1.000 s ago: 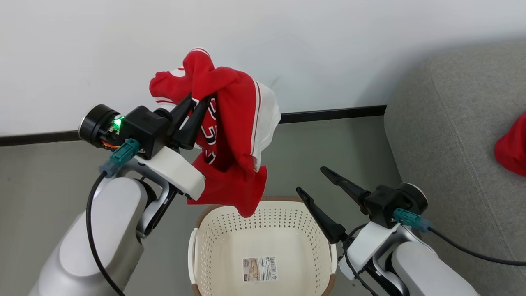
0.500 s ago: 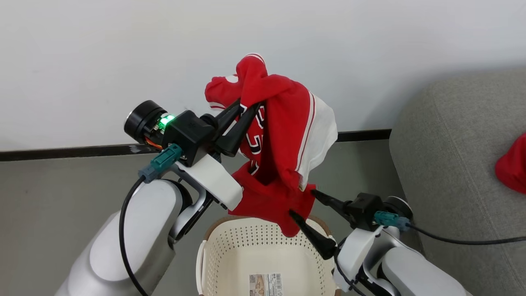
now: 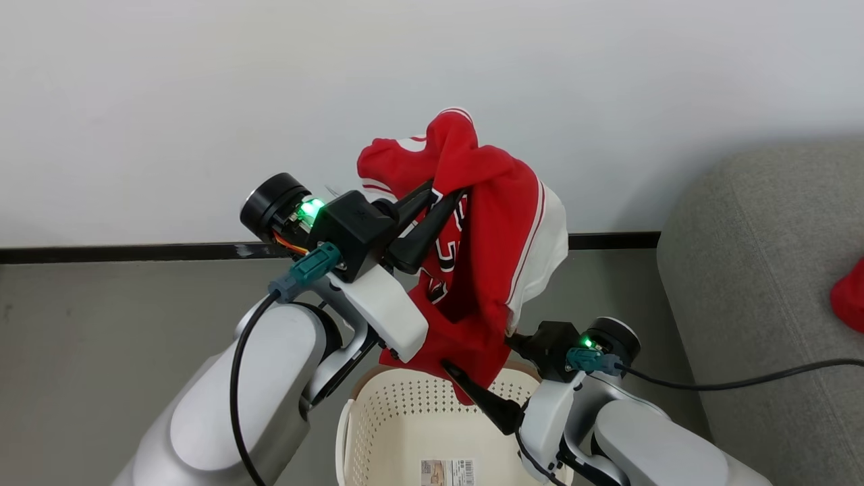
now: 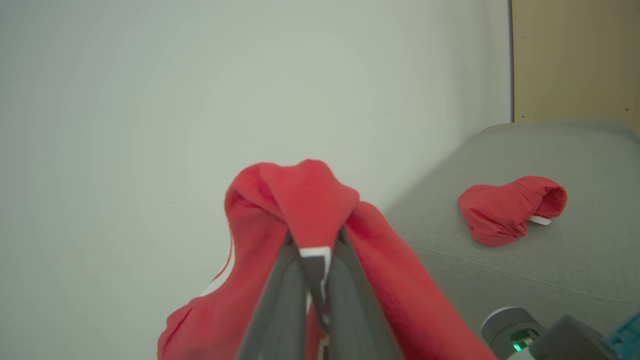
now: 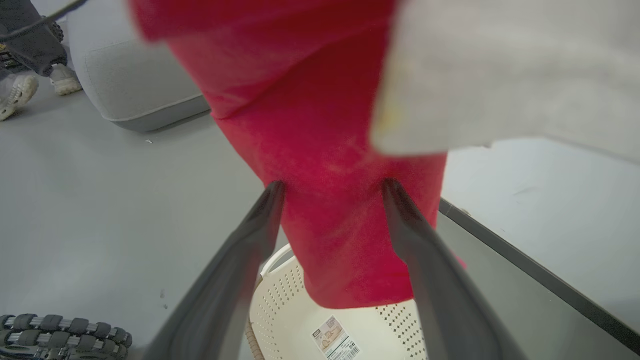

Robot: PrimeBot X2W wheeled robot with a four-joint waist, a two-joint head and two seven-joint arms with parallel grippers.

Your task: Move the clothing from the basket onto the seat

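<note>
My left gripper [image 3: 442,194] is shut on the red garment with white lining and dark lettering [image 3: 496,223], holding it high above the basket [image 3: 398,422]. In the left wrist view the left gripper [image 4: 315,242] pinches a fold of this garment [image 4: 305,195]. My right gripper [image 3: 476,351] is open, and in its own view its open fingers [image 5: 333,184] straddle the garment's hanging lower end [image 5: 340,235]. The plain red garment [image 4: 510,207] lies on the grey seat [image 4: 530,280], at the right edge of the head view [image 3: 849,297]. The basket [image 5: 295,310] holds just a label.
The seat [image 3: 756,290] stands to the right, against a white wall with a dark baseboard [image 3: 135,252]. In the right wrist view, a person's shoes [image 5: 20,92] stand on the grey floor beside the seat [image 5: 135,85], and a wheel [image 5: 60,335] is at the bottom left.
The camera shifted. My left arm carried the lettered garment rightwards, towards the seat. My right gripper moved in under it, so its open fingers now straddle the hanging end.
</note>
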